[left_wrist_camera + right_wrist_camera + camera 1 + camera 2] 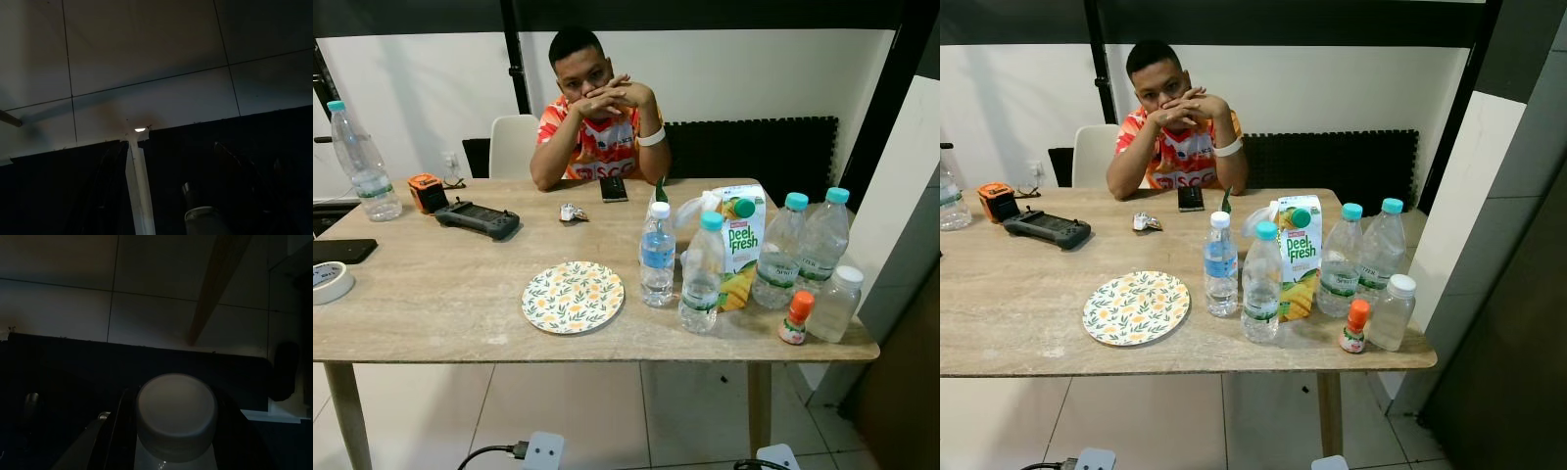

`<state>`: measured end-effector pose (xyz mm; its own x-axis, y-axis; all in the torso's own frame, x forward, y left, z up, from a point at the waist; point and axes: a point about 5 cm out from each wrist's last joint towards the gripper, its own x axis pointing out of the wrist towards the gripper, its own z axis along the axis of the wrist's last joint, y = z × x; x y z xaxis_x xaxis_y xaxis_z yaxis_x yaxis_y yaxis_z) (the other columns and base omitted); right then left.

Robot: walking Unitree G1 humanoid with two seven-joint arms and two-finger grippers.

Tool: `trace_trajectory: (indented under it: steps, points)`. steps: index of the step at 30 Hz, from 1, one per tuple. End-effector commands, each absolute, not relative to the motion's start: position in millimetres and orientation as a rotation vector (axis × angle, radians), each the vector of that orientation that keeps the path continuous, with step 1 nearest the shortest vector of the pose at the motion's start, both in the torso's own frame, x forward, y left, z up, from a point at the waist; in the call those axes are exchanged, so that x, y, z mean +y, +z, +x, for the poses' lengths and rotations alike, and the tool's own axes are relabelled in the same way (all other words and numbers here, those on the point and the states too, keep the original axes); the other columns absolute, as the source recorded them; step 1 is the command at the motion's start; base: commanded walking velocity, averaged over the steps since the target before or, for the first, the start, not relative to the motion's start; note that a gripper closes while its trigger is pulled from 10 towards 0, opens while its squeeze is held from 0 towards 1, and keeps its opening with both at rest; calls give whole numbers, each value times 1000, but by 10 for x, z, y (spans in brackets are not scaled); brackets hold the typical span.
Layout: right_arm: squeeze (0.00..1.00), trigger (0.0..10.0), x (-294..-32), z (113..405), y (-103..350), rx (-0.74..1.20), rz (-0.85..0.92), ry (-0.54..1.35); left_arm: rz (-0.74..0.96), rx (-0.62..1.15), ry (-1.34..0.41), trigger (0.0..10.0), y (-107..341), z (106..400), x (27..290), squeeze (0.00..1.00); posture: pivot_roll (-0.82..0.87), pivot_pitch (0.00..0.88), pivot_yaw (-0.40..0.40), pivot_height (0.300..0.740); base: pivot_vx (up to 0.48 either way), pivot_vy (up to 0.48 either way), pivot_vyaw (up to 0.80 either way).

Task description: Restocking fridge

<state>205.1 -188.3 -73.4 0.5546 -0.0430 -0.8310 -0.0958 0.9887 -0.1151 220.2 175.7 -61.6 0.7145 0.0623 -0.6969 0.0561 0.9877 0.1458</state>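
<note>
On table [431, 313]: juice carton [741, 245] among bottles | right gripper [171, 440] pinching bottle [176, 416] (white-capped)

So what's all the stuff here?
table: one, pale wood
plate: one, flowery, table middle
water bottles: five, clear, four right, one left
juice carton: one, white, among bottles
small bottle: one, orange cap, right edge
squat bottle: one, white cap, right edge
phone: one, black, by person
controller: one, black, back left
tape roll: one, white, left edge
person: one, orange shirt, opposite
right gripper: black, by white bottle cap
left gripper: black, above floor
</note>
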Motion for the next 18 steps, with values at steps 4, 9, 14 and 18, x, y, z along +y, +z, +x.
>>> trace_trajectory:
  steps: [4, 9, 14, 18]
  points:
    - [0, 10000, -1893, 2022, -748, 986, -146, 19, 154, 786, -16, 10000, -630, 2191, 1699, 0, -25, 89, -11, 740, -62, 0, 0]
    - [0, 10000, -1895, 2004, -758, 989, -151, 21, 152, 787, -21, 10000, -634, 2186, 1692, 0, -24, 91, -10, 740, -268, 0, 0]
    - [0, 10000, -1887, 2008, -757, 988, -153, 22, 153, 789, -24, 10000, -634, 2185, 1696, 0, -24, 92, -8, 740, -277, 0, 0]
    - [0, 10000, -1885, 2014, -754, 986, -153, 22, 153, 789, -26, 10000, -634, 2185, 1695, 0, -24, 92, -8, 740, -277, 0, 0]
